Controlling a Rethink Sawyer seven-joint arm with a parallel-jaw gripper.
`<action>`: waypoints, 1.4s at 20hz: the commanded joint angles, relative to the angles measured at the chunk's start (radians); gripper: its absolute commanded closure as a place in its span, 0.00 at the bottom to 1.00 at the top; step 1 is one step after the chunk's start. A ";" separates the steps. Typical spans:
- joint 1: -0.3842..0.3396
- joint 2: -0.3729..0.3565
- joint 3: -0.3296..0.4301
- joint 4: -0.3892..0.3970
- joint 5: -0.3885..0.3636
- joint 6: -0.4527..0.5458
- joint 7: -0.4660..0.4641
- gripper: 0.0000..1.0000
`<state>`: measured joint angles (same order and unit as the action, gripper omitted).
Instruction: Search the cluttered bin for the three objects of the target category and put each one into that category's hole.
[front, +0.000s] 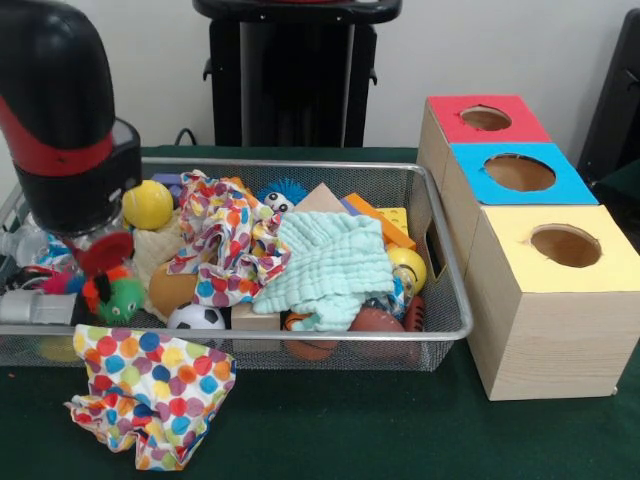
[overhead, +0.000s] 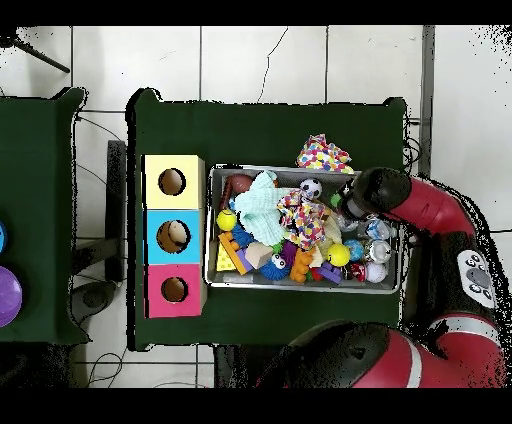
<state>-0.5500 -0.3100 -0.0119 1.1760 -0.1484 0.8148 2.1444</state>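
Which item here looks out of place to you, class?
A polka-dot cloth lies crumpled on the green table, outside the bin, against its wire wall. A matching cloth sits inside on the toys.

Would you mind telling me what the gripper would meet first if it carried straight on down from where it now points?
Probably the clutter at that end of the bin: the gripper hangs just above a red and green toy. Depth is unclear, so the pale bun-like toy beside it is possible.

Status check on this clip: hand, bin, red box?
Hand low over the bin, left end, state unclear. Cloths cover much of the toys. Red box hole unblocked.
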 joint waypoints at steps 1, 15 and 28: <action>-0.033 -0.136 0.105 0.109 0.019 0.191 -0.174 1.00; -0.072 -0.193 0.163 0.255 0.048 0.202 -0.136 1.00; 0.013 -0.119 0.024 0.256 -0.071 0.063 0.040 1.00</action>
<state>-0.5785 -0.4938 0.0201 1.3705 -0.1515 0.9063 2.1444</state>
